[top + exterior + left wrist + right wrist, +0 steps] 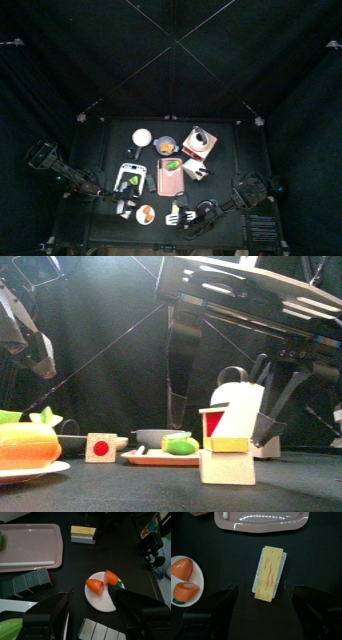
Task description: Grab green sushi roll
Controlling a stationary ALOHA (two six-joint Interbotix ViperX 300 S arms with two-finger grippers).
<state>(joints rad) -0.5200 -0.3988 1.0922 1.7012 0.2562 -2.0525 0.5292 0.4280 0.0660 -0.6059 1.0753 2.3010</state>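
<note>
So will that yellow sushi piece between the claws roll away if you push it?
Probably not: the yellow-topped sushi piece is long with flat sides and lies flat on the table, so it would likely slide. It looks like a light, stiff toy. The right gripper, open, straddles it.

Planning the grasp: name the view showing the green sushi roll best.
Left wrist view: the green sushi roll sits clear on the table. Top view shows only a green speck; right wrist view none.

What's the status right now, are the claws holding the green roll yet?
Both grippers open, empty. Left gripper left of carrot plate. Right gripper over yellow sushi piece. Green roll untouched on table.
</note>
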